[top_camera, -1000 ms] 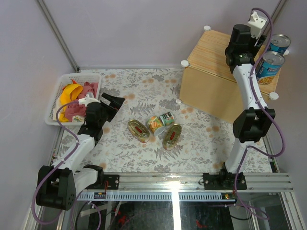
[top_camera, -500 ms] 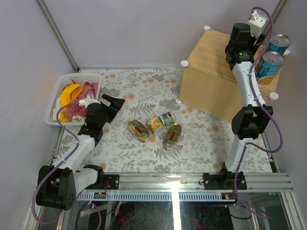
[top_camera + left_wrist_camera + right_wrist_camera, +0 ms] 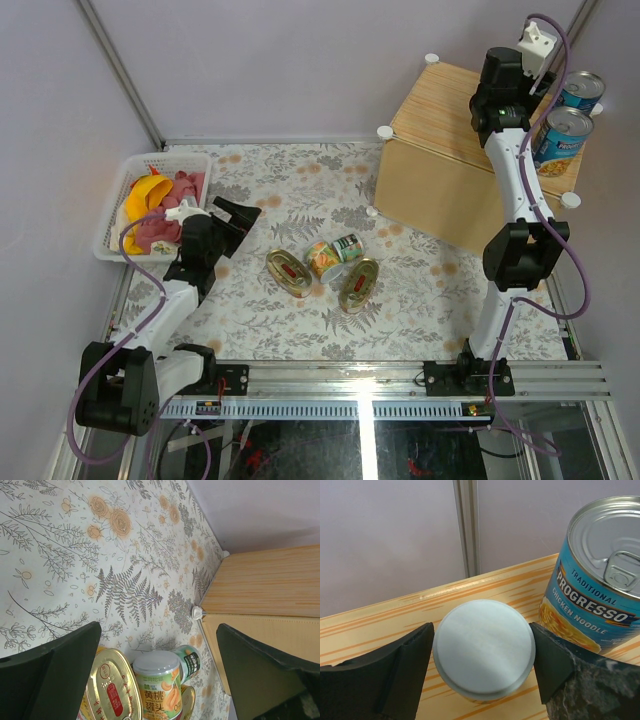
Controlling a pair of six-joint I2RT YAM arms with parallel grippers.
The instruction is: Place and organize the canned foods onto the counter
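Right gripper (image 3: 482, 655) straddles a small pale-lidded can (image 3: 485, 635) on the far-right counter (image 3: 370, 625); can't tell if it's gripping. Left gripper (image 3: 159, 630) is wide open.

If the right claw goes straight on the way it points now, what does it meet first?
Probably the pale-lidded can. The right claw points nearly sideways with the pale-lidded can between its fingers, so the tips would pass beside the can and the palm would meet it. How low the tips are is unclear.
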